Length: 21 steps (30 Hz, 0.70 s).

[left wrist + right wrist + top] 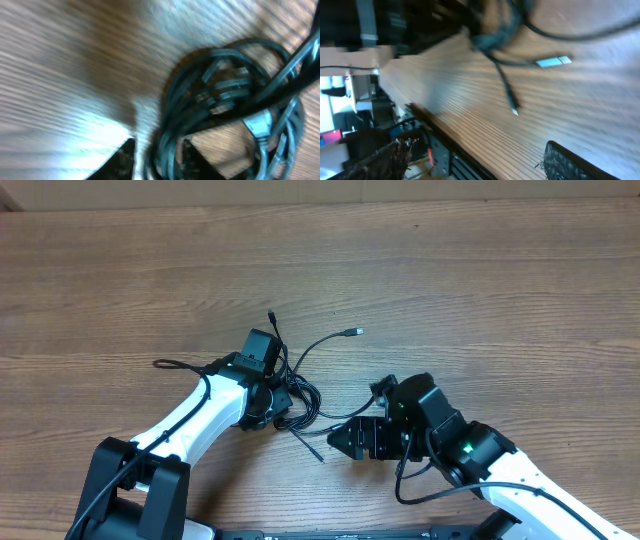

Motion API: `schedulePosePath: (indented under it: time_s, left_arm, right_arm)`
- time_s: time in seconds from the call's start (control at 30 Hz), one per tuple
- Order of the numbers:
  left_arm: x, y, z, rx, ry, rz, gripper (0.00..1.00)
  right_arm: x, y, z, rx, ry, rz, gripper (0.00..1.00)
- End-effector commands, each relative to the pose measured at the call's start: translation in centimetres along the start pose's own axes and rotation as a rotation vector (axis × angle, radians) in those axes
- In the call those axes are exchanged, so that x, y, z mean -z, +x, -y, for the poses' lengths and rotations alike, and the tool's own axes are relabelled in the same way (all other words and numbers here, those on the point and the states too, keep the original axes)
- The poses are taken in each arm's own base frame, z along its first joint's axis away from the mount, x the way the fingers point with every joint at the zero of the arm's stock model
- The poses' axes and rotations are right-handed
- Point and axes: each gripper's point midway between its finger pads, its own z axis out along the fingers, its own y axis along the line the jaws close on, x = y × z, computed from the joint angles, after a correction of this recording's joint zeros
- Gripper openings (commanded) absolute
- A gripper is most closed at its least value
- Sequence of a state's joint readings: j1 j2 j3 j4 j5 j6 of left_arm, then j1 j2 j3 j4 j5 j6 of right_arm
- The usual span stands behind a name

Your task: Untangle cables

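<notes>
Wooden tabletop (480, 270): the knotted cables (298, 395) are straddled by the left gripper (159, 160), the nearer of the two; whether they are clamped cannot be told. The right gripper (345, 438) is held wide open and empty, just to their right.

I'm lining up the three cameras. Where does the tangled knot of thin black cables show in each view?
Overhead: the tangled knot of thin black cables lies just left of the picture's centre.
Left wrist: the knot fills the right half, close up.
Right wrist: the knot is blurred, at the top middle.
Shared landmark: the brown wood-grain table under it in all three.
</notes>
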<state>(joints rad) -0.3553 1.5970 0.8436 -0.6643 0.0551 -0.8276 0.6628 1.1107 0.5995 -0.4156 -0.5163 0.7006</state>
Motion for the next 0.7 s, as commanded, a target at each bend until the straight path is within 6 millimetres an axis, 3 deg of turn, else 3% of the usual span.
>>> schedulePosePath:
  time_s: [0.0,0.23,0.43,0.67]
  left_arm:
    - [-0.1,-1.4,-1.7,-0.088,-0.095,0.083,0.25]
    - [-0.1,-2.0,-0.7,-0.125,-0.051,0.107,0.25]
    - [-1.2,-1.5,-0.3,-0.126,0.001,0.103,0.16]
    - [-3.6,1.0,-2.5,-0.124,-0.018,0.044,0.04]
  right_arm:
    - [0.9,-1.2,-1.6,0.091,-0.027,0.054,0.88]
    - [0.9,-1.0,-1.3,0.083,-0.013,0.048,0.89]
    - [0.9,-0.9,-1.2,0.081,-0.011,0.046,0.89]
    - [0.9,-0.9,-1.2,0.081,-0.01,0.045,0.9]
